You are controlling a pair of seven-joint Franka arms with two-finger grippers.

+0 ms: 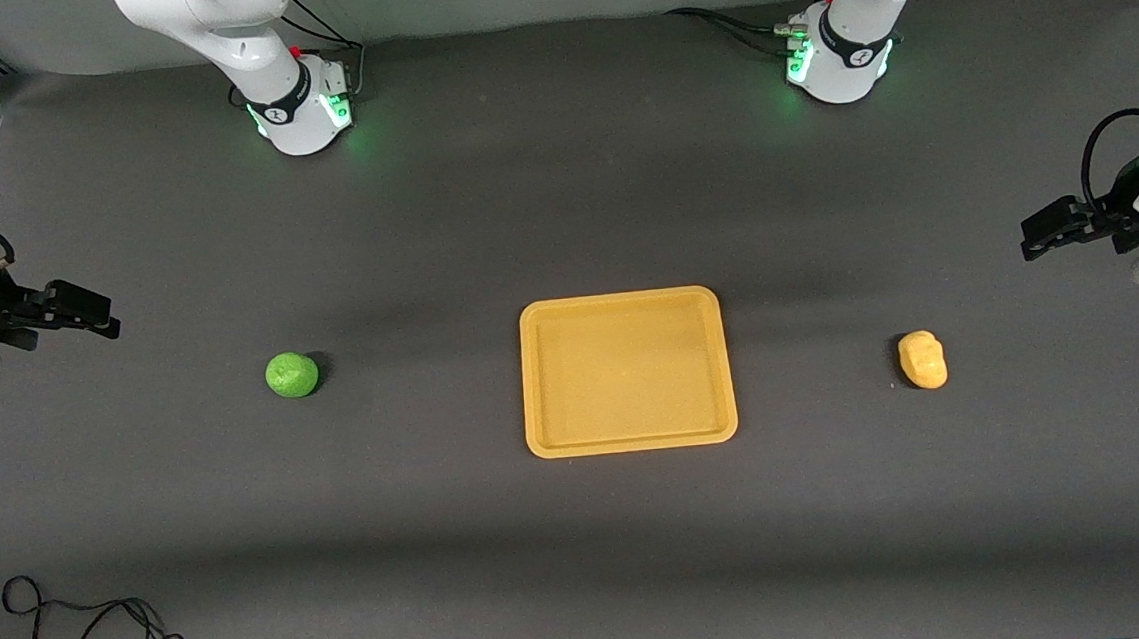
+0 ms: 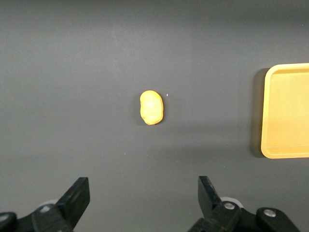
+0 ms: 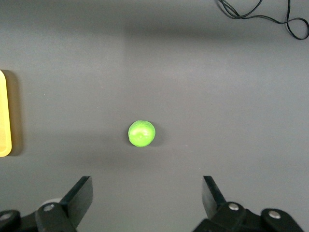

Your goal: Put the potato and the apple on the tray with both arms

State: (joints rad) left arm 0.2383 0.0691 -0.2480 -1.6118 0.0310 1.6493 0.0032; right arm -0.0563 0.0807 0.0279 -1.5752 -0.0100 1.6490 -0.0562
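A flat rectangular yellow-orange tray [image 1: 627,371] with rounded corners and a low raised rim lies on the middle of a dark grey worktop [image 1: 583,519], with nothing on it. The apple [image 1: 292,374], a small round bright green ball with bumpy skin, sits on the worktop toward the right arm's end, well apart from the tray. The potato [image 1: 922,359], a lumpy oblong yellow-orange piece, lies toward the left arm's end, also well apart from the tray.

The left gripper [image 1: 1045,234] hangs in the air over the worktop at its own end, near the potato, jaws spread wide and holding nothing. The right gripper [image 1: 88,311] hangs over the other end near the apple, jaws likewise wide apart and bare.

The left wrist view looks down on the potato [image 2: 152,107] between the spread fingers [image 2: 77,195], with a tray [image 2: 287,111] edge at the side. The right wrist view shows the apple [image 3: 141,133] and a loose black cable [image 3: 270,17], which in the front view lies at the worktop edge nearest the camera.
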